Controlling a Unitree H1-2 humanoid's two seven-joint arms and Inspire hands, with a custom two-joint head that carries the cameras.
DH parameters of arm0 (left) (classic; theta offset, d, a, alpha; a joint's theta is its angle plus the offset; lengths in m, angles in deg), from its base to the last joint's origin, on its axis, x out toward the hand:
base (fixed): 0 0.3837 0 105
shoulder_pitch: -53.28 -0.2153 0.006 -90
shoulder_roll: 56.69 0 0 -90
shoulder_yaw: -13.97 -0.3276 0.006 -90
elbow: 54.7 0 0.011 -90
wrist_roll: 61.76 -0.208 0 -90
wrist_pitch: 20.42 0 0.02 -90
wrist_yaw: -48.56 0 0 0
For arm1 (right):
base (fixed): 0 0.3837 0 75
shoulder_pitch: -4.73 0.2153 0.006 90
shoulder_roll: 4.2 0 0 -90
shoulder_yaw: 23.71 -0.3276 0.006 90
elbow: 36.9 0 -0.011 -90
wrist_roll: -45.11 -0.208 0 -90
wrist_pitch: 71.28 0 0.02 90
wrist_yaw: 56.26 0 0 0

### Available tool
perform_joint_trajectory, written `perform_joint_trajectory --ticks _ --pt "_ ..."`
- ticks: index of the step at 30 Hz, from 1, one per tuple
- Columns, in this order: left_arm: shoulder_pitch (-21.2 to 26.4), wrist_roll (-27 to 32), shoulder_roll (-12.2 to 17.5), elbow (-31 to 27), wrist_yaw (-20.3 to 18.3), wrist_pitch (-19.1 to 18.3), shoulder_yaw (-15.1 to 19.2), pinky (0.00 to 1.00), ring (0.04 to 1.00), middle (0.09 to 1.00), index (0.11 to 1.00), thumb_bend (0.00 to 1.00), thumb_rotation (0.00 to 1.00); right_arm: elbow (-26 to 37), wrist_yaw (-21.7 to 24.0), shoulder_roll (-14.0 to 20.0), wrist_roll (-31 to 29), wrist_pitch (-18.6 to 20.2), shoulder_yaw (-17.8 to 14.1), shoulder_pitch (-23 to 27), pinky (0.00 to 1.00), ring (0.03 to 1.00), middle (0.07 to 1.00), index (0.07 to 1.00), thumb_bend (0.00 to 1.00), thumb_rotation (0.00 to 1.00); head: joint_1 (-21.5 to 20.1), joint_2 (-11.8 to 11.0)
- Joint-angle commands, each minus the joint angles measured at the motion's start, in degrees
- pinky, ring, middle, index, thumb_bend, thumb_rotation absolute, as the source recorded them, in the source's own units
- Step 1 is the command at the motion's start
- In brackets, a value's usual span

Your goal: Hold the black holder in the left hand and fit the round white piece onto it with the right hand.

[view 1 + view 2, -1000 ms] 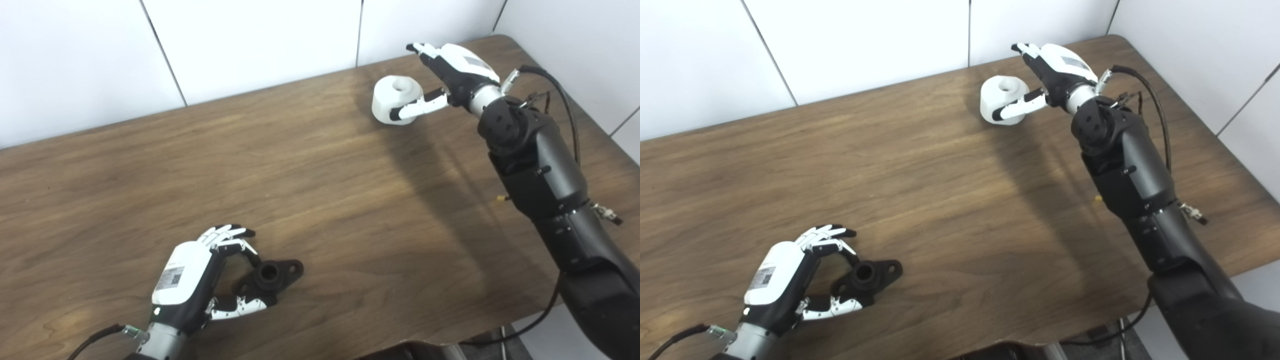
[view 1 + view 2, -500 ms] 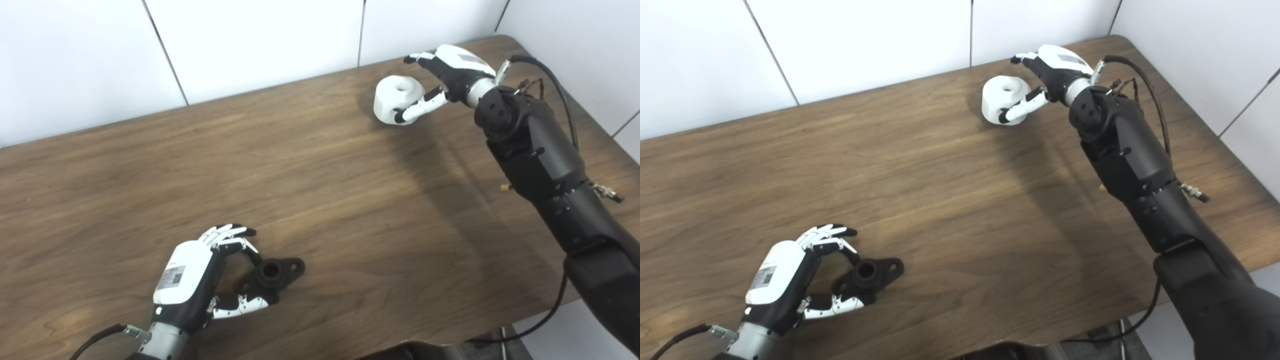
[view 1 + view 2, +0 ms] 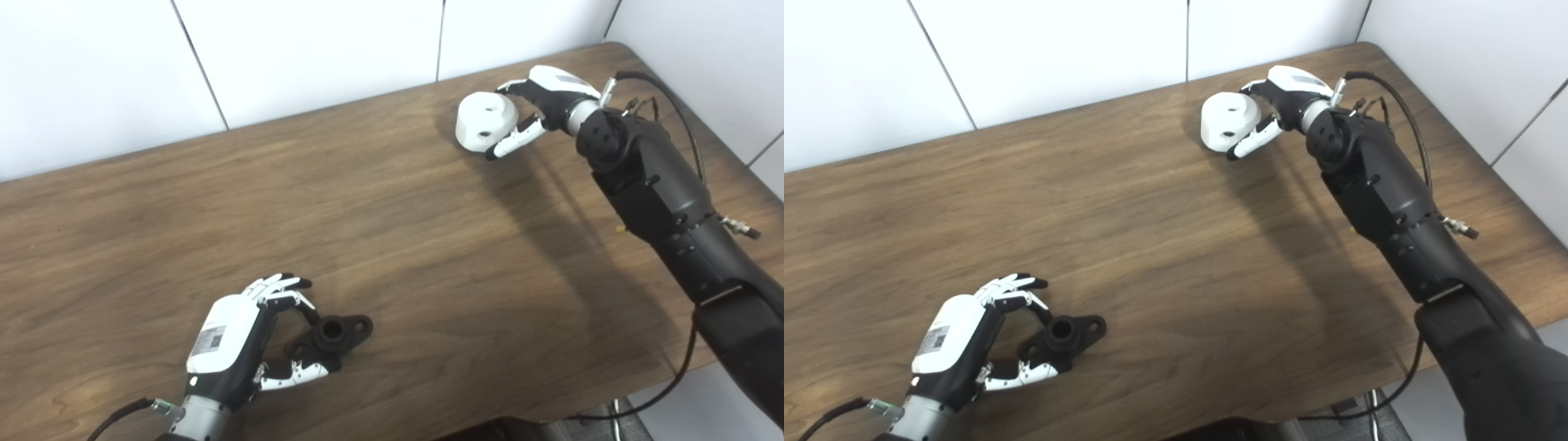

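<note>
The left hand (image 3: 236, 343) curls round the black holder (image 3: 331, 335), which lies on the table (image 3: 392, 245) near its front edge, steadying it. Far across, the right hand (image 3: 539, 101) grips the round white piece (image 3: 485, 120), tilted, ready to carry over

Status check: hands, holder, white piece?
Left hand shut on black holder, on table. Right hand shut on round white piece, tilted. Path between clear.
</note>
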Motion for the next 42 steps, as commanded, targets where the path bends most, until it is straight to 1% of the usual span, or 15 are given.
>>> perform_joint_trajectory --ticks 1,5,10,17,24,28,33,42 --pt "-1.8 -0.4 0.6 0.7 -3.3 -2.5 -0.6 0.86 0.888 0.820 0.488 0.52 0.05 2.0 -1.1 1.4 0.5 0.2 -0.4 3.1 0.98 0.971 0.917 0.827 0.73 0.36 0.0 0.0" --pt "-1.7 -0.4 0.5 0.5 -3.8 -2.8 -0.5 0.86 0.890 0.824 0.488 0.52 0.05 2.1 -1.2 1.2 0.3 0.4 -0.2 3.2 0.97 0.965 0.913 0.821 0.72 0.36 0.0 0.1" --pt "-1.7 -0.7 0.3 0.2 -4.0 -3.1 -0.5 0.86 0.889 0.822 0.488 0.52 0.05 1.8 -1.1 0.9 0.2 0.4 -0.2 3.5 0.93 0.952 0.903 0.801 0.71 0.36 0.5 0.5" --pt "-1.8 -1.0 0.1 -0.1 -4.3 -3.2 -0.6 0.88 0.887 0.820 0.488 0.52 0.05 1.9 -1.5 1.0 0.1 0.4 -0.4 3.4 0.93 0.942 0.892 0.784 0.70 0.37 0.4 0.7" --pt "-1.7 -1.4 0.1 -0.3 -4.9 -3.4 -0.8 0.88 0.892 0.823 0.488 0.52 0.05 1.6 -1.6 1.2 0.6 0.1 0.2 3.6 0.93 0.944 0.890 0.769 0.70 0.39 0.6 0.8" --pt "-1.6 -1.5 0.2 -0.4 -4.8 -3.5 -0.7 0.88 0.890 0.823 0.488 0.52 0.05 1.4 -1.9 1.2 0.7 -0.2 0.4 3.8 0.92 0.927 0.872 0.758 0.69 0.37 0.4 0.9" --pt "-1.6 -1.1 0.2 -0.6 -5.1 -3.9 -0.6 0.88 0.893 0.825 0.488 0.52 0.05 1.5 -1.7 1.2 0.5 0.1 0.4 3.8 0.94 0.935 0.878 0.756 0.70 0.37 0.4 0.9" --pt "-1.5 -0.9 0.4 -0.8 -5.1 -4.2 -0.3 0.87 0.894 0.825 0.488 0.52 0.05 1.6 -1.4 2.0 0.9 -0.3 1.3 3.9 0.92 0.925 0.870 0.756 0.70 0.37 0.3 1.2"
